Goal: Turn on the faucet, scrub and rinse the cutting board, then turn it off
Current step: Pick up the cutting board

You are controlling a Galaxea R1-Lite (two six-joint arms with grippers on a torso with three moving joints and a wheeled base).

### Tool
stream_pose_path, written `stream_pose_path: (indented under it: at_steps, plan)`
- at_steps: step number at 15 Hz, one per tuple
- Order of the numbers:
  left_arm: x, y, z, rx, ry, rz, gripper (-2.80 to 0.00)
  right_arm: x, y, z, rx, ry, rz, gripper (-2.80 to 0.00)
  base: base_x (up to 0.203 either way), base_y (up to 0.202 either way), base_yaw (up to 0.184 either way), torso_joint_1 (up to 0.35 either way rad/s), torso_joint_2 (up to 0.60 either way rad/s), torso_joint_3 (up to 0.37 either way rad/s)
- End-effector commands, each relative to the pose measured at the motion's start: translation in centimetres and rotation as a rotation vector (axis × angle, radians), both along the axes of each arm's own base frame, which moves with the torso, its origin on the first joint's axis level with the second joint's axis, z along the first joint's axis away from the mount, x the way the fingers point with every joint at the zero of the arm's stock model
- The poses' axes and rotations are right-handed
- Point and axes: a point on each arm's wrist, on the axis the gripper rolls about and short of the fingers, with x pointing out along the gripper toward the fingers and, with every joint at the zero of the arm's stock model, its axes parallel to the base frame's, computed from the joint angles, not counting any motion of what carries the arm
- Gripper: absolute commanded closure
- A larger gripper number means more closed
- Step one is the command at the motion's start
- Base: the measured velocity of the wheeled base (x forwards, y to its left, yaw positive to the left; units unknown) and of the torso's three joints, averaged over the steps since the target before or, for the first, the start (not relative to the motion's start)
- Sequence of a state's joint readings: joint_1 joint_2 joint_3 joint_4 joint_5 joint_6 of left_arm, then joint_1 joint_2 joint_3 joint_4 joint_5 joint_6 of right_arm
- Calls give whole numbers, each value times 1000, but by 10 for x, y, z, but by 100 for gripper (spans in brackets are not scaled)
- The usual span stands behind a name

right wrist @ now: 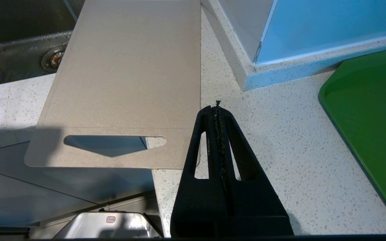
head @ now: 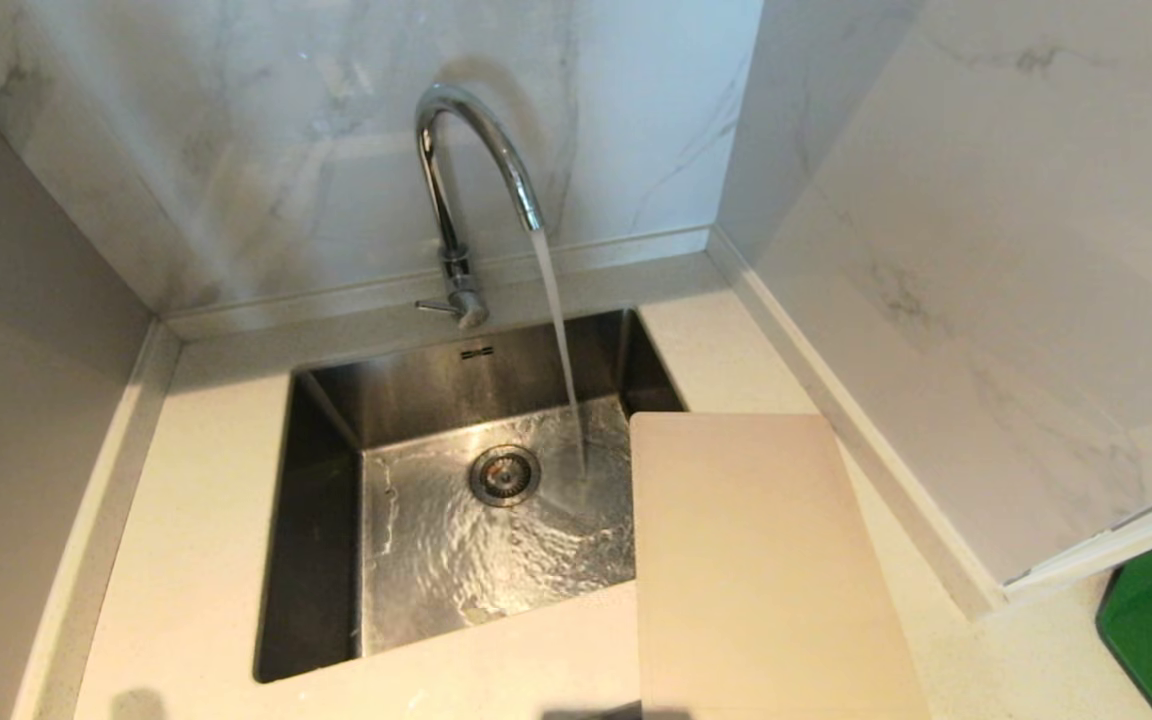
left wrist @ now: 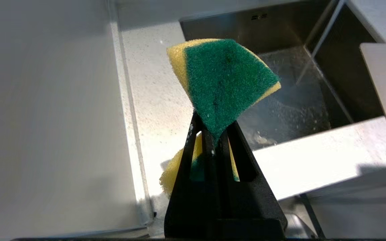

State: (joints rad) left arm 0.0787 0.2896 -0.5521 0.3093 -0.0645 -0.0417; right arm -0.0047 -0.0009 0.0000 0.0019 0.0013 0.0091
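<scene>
The left end effector (left wrist: 214,134) is clamped tight on a sponge (left wrist: 224,83), yellow foam with a green scouring face. The sponge is pinched at its middle so that it fans out beyond the fingertips, and a yellow lobe bulges out behind them. It hangs in the air above the near left part of the tabletop (left wrist: 156,100), short of the sink (left wrist: 280,107) and touching nothing but the sponge.

To the right, the faucet (head: 466,180) stands at the back edge of the sink, its chrome arch curving forward, its thin lever (head: 433,306) sticking out to the left at the base. It is running: a stream of water (head: 561,350) falls slantwise into the steel basin just right of the round drain (head: 504,474), and the basin floor ripples with it.

Further right lies the cutting board (head: 766,560), cream-white and flat. Its far left corner juts over the right side of the sink, the rest sits on the speckled tabletop, and its handle-hole (right wrist: 112,144) end overhangs the tabletop's near edge.

The right end effector (right wrist: 217,108) is closed, fingers pressed together with nothing between them. It sits just beside the board's near right corner, above the tabletop.

Marble-veined wall panels (head: 286,130) rise behind the sink and along the right. A green tray (right wrist: 374,127) rests at the far right of the tabletop, well apart from the board.
</scene>
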Motion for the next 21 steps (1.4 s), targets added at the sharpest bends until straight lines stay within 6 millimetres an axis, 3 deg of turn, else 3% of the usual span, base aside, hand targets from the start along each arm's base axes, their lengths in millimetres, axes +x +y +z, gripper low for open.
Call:
stream_pose_path:
  at_steps: [1, 8, 14, 21]
  plan:
    - [-1, 1, -5, 0, -14, -18, 0, 0, 0, 0, 0, -1, 0, 0, 0, 0, 0, 0, 0, 0]
    - [-6, 2, -37, -1, -11, -56, 0, 0, 0, 0, 0, -1, 0, 0, 0, 0, 0, 0, 0, 0]
    - [-13, 2, -83, 1, -32, -103, 0, 0, 0, 0, 0, -1, 0, 0, 0, 0, 0, 0, 0, 0]
    - [9, 3, -112, 84, -97, -43, 0, 0, 0, 0, 0, -1, 0, 0, 0, 0, 0, 0, 0, 0]
